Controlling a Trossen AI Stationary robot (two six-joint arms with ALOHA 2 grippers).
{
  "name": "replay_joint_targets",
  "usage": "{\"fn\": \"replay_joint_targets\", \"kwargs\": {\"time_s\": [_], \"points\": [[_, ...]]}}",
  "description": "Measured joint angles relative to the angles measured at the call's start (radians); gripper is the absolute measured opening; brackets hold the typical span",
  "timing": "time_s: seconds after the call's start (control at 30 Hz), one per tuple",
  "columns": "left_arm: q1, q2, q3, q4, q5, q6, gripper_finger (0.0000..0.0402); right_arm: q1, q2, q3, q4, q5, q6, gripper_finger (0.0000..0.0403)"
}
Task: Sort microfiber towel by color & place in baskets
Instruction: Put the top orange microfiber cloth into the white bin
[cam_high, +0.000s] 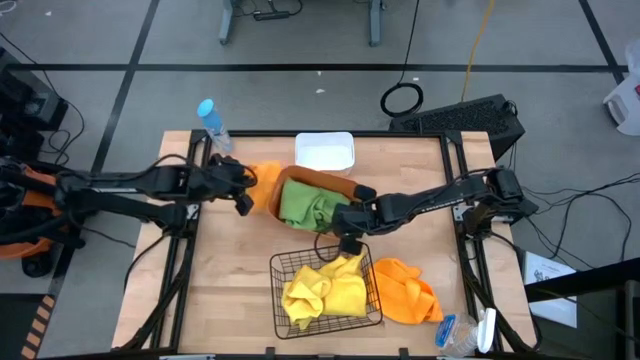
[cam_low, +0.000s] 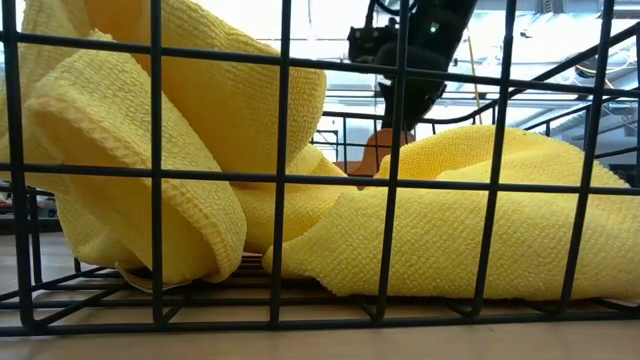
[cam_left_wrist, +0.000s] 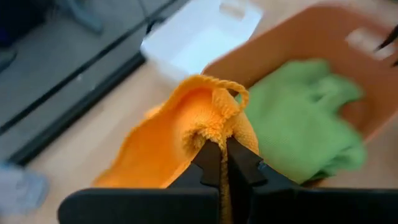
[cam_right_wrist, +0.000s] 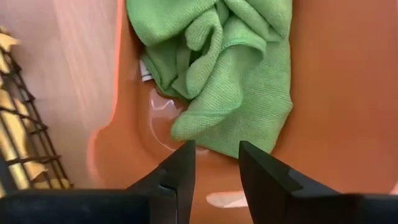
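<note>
The left gripper is clenched on an orange towel just left of the orange tub, bound for the white bin, while the right gripper hangs released over the green towels.

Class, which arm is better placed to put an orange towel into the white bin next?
Left: its hand is shut on an orange towel beside the white bin. The right hand hangs open and empty over the orange-brown tub.

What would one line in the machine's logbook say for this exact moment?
left gripper: shut on orange towel, beside tub | right gripper: open, empty, over green towels in tub | yellow towels: in wire basket
</note>
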Motion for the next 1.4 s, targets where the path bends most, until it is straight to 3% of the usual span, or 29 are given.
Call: {"fn": "replay_joint_targets", "kwargs": {"time_s": [0.3, 0.43, 0.57, 0.67, 0.73, 0.97, 1.1, 1.23, 1.4], "points": [[-0.054, 0.0, 0.193, 0.018, -0.084, 0.183, 0.0004, 0.015, -0.133, 0.0, 0.1, 0.157, -0.058, 0.0114], [-0.054, 0.0, 0.267, 0.162, -0.098, 0.326, 0.0004, 0.014, -0.172, 0.0, 0.362, 0.186, -0.227, 0.0114], [-0.053, 0.012, 0.306, 0.313, -0.009, 0.422, 0.0004, -0.01, -0.149, 0.0, 0.673, 0.069, -0.407, 0.0127], [-0.053, 0.038, 0.311, 0.355, 0.065, 0.447, 0.0004, -0.04, -0.119, 0.0, 0.834, -0.027, -0.466, 0.0163], [-0.054, 0.063, 0.311, 0.355, 0.088, 0.45, 0.0004, -0.056, -0.1, 0.0, 0.91, -0.025, -0.499, 0.0197], [-0.053, 0.163, 0.311, 0.428, 0.214, 0.487, 0.0004, -0.099, -0.053, 0.0, 1.0, 0.168, -0.589, 0.0334], [-0.053, 0.222, 0.311, 0.512, 0.264, 0.549, 0.0004, -0.136, -0.026, -0.001, 1.005, 0.049, -0.605, 0.0376], [-0.053, 0.27, 0.311, 0.534, 0.285, 0.604, 0.0004, -0.161, -0.008, 0.0, 1.033, 0.021, -0.587, 0.0358], [-0.051, 0.291, 0.311, 0.595, 0.377, 0.61, 0.0003, -0.184, -0.006, -0.001, 1.079, -0.013, -0.613, 0.0271]]}}
